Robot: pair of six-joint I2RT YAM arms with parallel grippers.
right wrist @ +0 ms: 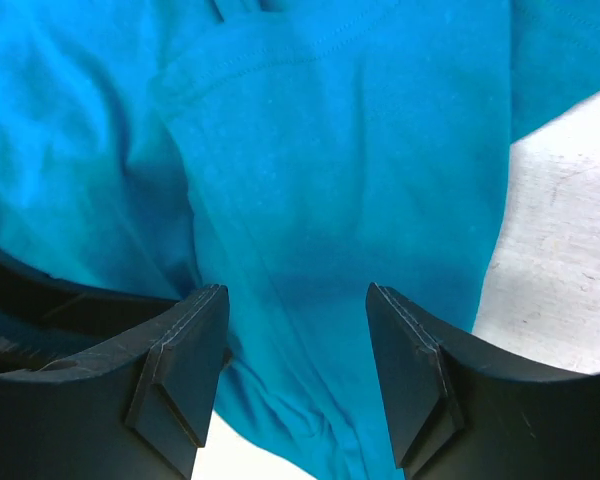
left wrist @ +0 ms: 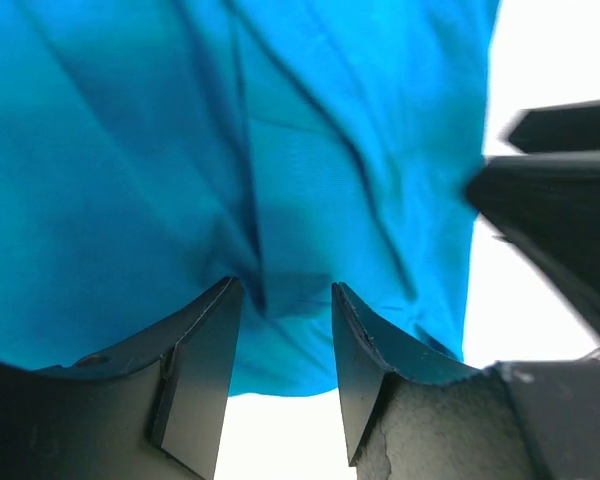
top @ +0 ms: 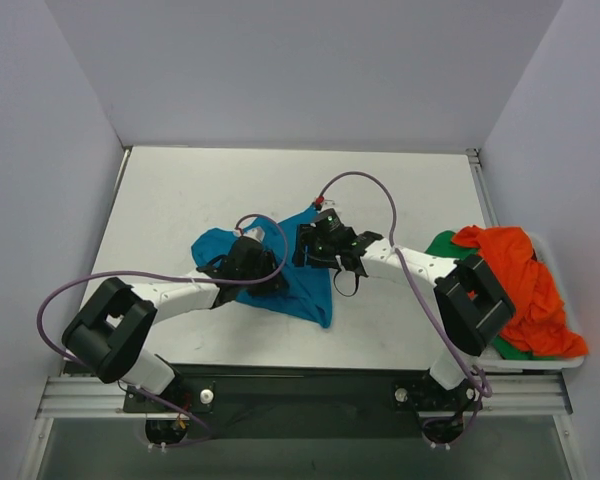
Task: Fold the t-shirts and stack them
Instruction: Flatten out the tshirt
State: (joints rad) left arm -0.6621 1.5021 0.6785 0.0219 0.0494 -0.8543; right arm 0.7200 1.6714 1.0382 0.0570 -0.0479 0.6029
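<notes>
A teal-blue t-shirt (top: 315,290) lies crumpled in the middle of the table, and both arms reach over it. My left gripper (top: 265,268) is low over its left half. In the left wrist view the left gripper (left wrist: 285,285) is open, with a fold of the teal cloth (left wrist: 130,150) at its tips and bare table between the fingers. My right gripper (top: 307,246) hangs over the shirt's upper right part. In the right wrist view the right gripper (right wrist: 297,290) stands partly open above the teal cloth (right wrist: 360,150), holding nothing. An orange-red t-shirt (top: 515,285) lies on a green one (top: 445,245) at the right.
The orange-red and green shirts rest in a white tray (top: 570,362) at the table's right edge. Grey walls close in the table on three sides. The right arm's dark body (left wrist: 560,190) shows close beside my left gripper. Purple cables loop over both arms.
</notes>
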